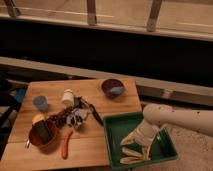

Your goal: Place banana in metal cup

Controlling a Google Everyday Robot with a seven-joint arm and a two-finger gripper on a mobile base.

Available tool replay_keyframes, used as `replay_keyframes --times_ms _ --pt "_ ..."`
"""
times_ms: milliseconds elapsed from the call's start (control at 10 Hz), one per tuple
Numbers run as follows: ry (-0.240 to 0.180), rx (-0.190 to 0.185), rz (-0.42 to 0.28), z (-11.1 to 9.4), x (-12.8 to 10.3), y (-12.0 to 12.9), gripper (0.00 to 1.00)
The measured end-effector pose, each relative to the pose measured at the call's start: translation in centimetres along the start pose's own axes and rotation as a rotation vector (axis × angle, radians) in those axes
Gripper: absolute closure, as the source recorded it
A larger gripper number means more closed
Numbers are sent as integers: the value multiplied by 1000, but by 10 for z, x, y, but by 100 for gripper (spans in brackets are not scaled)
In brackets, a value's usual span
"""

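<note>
The pale-yellow banana (131, 154) lies in the green tray (114, 131) at the lower right, near the tray's front edge. My gripper (137, 142) hangs from the white arm that comes in from the right. It is low inside the tray, just above and touching or nearly touching the banana. A shiny metal cup (78, 118) seems to lie among clutter on the wooden table, well left of the tray.
On the table (95, 147) are a blue-lined bowl (113, 88), a white cup (67, 96), a blue cup (41, 103), a brown bowl (43, 134), a round yellow fruit (37, 119) and an orange-red stick (66, 145). A dark ledge runs behind.
</note>
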Motion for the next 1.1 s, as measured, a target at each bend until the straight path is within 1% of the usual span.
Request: replay_keyframes --times_ms 100,300,500,600,700,800,900,1100 --pt "8 2 -1 3 1 0 42" --pt "19 9 -5 7 2 0 63" --pt "13 6 -11 6 0 4 82" --pt "1 3 -17 3 -1 6 93" --pt "-18 -5 -24 -3 -4 11 98" --pt "-55 -17 -30 -17 -9 17 100" --pt "-94 -28 -37 -32 -15 23 100" --pt "-193 -57 -61 -70 -31 42 100"
